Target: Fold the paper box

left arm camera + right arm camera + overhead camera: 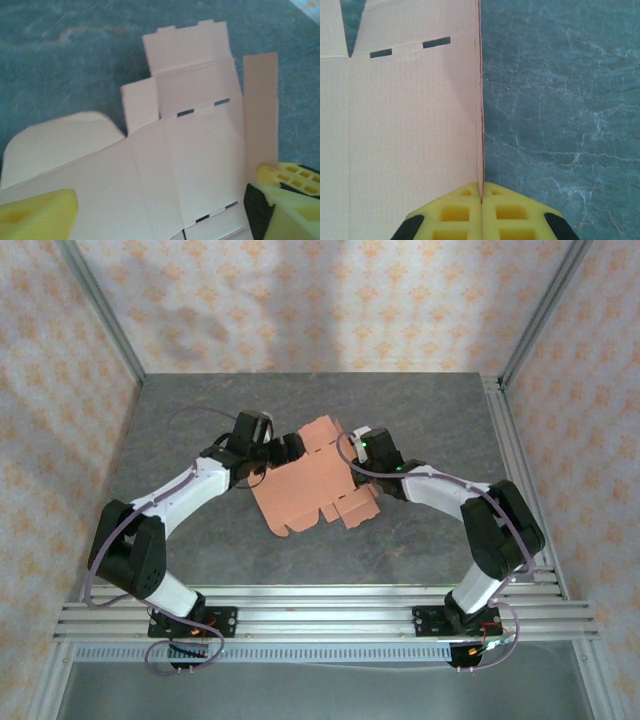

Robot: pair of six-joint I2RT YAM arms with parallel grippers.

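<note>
The paper box point(312, 478) is a salmon-orange die-cut sheet lying mostly flat in the middle of the table, with flaps and tabs spread out. My left gripper point(287, 449) is at its far left edge. In the left wrist view it point(165, 189) stands open, with the yellow fingers point(40, 214) wide apart above the creased card point(190, 150). My right gripper point(364, 448) is at the sheet's far right edge. In the right wrist view it point(481, 194) is shut on a raised side flap point(479, 125) seen edge-on, beside the flat panel point(395, 130).
The dark grey marbled tabletop point(200, 410) runs around the sheet. Aluminium rails border the right side point(512, 440) and the near edge point(320, 615). Patterned walls point(330, 300) close in the back and sides.
</note>
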